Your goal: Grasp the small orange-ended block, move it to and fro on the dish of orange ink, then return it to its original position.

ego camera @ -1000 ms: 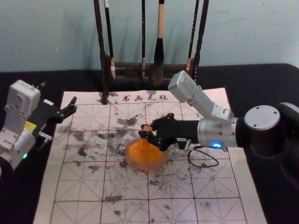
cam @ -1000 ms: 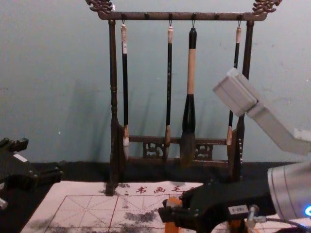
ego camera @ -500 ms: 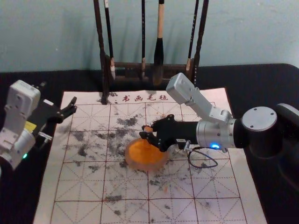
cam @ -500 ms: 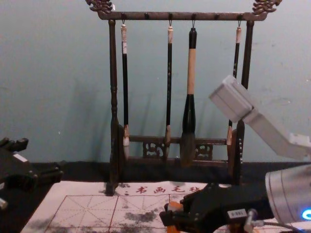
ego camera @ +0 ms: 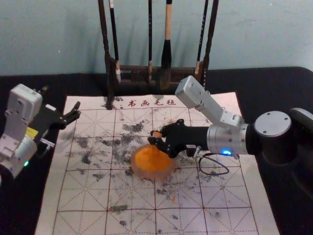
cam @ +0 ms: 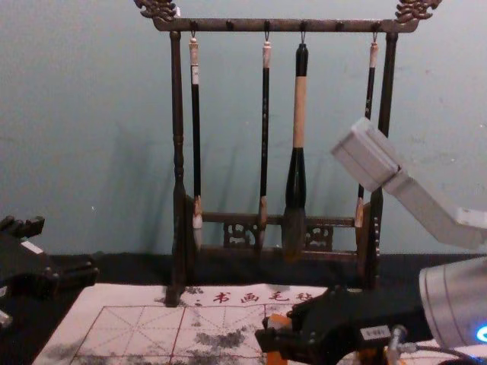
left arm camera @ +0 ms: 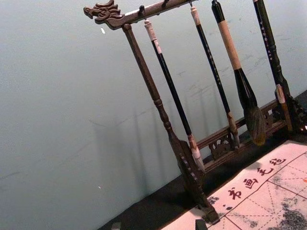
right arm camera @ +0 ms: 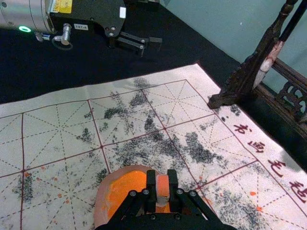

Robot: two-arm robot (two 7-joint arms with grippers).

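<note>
Operator: State the condition of the right pincer (ego camera: 155, 137).

Technician: Pressed onto the small orange-ended block (right arm camera: 162, 186), one finger against each side. The pincer sits above the far part of the dish (ego camera: 152, 176) of orange ink (ego camera: 149, 160) and reaches in from the robot's right.

Operator: Give the direction of the block's long axis.

Technician: Near upright. It passes through the grip and crosses the line of the reaching arm. One end projects above the fingers; the other points down toward the dish.

Operator: Is the lower end in contact with the ink?

Technician: Cannot tell. The fingers and the ink's matching colour mask the meeting point.

Operator: Which arm is nearer?

Technician: The right. The left pincer (ego camera: 78, 110) is idle, well apart to the left of the dish, its fingers spread.

Operator: Specify the next move.

Technician: The step in hand appears to be the to-and-fro pass. Keep the axis upright and shift the block sideways within the dish's rim. Most of the ink lies on the near side of the block, so bias the stroke that way.

Operator: Caution?

Technician: A stroke toward the far side could catch the rim, tilt the block in the grip or push the dish across the mat (ego camera: 230, 198).
</note>
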